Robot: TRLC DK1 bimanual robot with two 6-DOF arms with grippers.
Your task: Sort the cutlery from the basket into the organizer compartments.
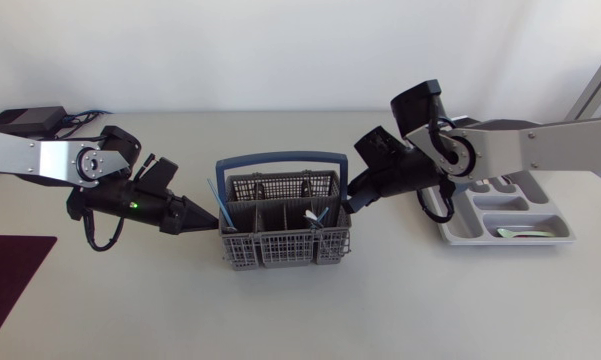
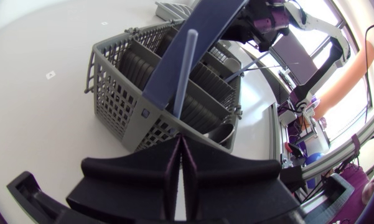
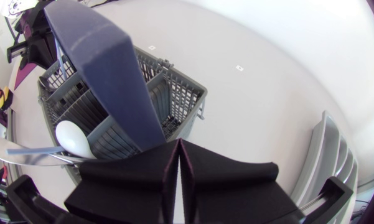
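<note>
**Cutlery pick-up at the basket (image 1: 242, 250): both grippers closed, neither holding anything.**
The left gripper (image 1: 212, 221) and right gripper (image 1: 350, 206) sit fingers-together just beside opposite basket walls at mid-worktop. For the pale-blue utensil (image 1: 215, 200) in the left corner compartment, the left gripper should probably open, pinch the shaft clear of the basket handle (image 1: 280, 158), then carry it to the organizer (image 1: 540, 212) near the right edge.

Overhead view; both wrists beside basket (image 1: 280, 250)

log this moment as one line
left gripper: shut, beside basket | right gripper: shut, beside basket | spoon in basket | utensil in organizer
</note>
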